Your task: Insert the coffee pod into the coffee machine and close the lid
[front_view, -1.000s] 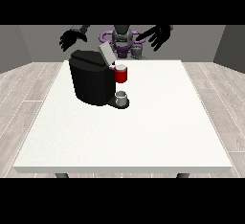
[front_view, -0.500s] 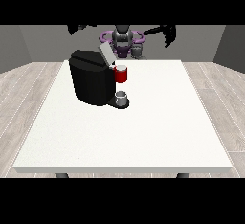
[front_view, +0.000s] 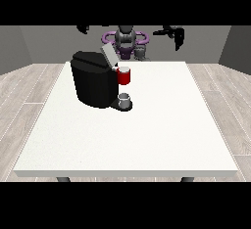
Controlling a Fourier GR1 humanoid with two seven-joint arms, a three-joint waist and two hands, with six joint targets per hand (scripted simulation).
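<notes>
Robot hand (front_view: 177, 36) at the view's right hangs high above the far edge of the big white surface (front_view: 147, 135), fingers pointing down; I cannot tell if they are open or closed. Only a bit of the other robot hand (front_view: 83, 28) shows at the top left. On the surface stands the black coffee machine (front_view: 95, 81), its lid (front_view: 108, 54) tilted up. A red thing at the machine (front_view: 124, 76) sits above a grey thing (front_view: 125, 99).
</notes>
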